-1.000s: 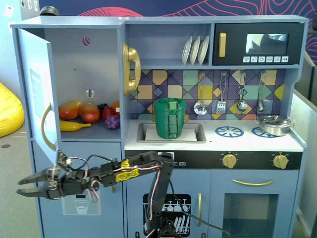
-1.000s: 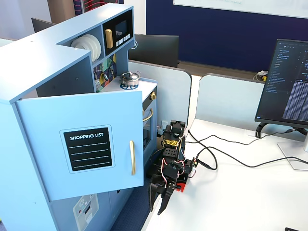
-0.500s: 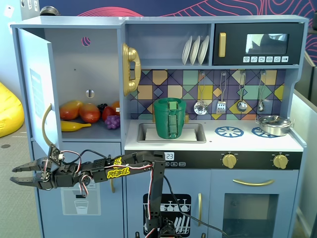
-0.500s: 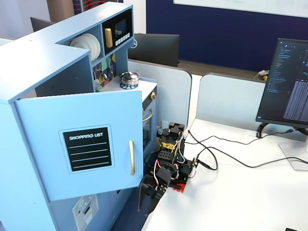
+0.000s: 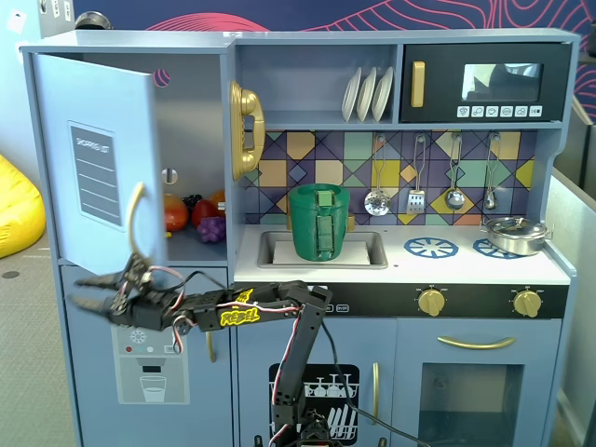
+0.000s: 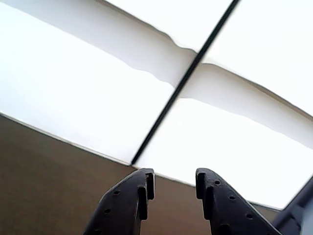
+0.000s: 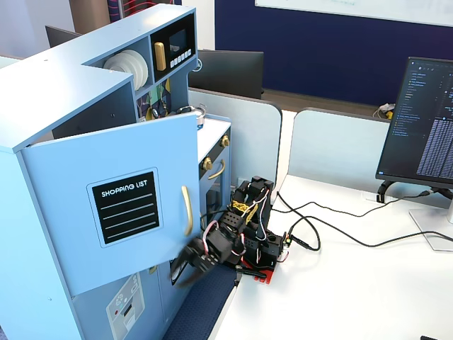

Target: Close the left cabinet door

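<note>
Left cabinet door (image 5: 93,149) stood ajar at upper left of toy kitchen in a fixed view, hinged at far left, long axis vertical, face swung outward; flat light-blue panel, black chalkboard label read "SHOPPING LIST", curved gold handle (image 7: 186,210) upright. Gripper (image 5: 84,291) hung just below door's lower edge, black fingers (image 6: 128,200) parted, grasping nothing. Arm sticker read "REBEL"
</note>
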Motion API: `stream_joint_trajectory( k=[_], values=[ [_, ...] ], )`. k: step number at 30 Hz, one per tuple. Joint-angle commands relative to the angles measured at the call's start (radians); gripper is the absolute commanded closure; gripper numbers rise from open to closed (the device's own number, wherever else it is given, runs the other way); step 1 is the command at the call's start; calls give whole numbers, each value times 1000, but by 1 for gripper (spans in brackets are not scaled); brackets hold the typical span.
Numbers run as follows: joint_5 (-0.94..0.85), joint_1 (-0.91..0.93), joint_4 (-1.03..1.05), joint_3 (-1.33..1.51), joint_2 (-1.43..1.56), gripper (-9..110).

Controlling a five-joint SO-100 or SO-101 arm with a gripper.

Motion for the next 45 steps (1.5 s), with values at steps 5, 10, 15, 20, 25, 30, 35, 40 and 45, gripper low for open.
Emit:
stream_joint_trajectory(
  k=[5,10,15,20,25,30,35,40,45],
  values=[
    [58,227,-100,17,101,102],
    [115,370,-107,21,103,102],
    [152,479,-94,21,81,102],
    [170,563,-89,-2,43,102],
    [179,591,-91,-11,25,102],
    [202,551,-66,112,140,102],
    [236,541,71,345,423,102],
    [299,690,345,566,785,102],
    [377,946,798,661,1092,102]
  ],
)
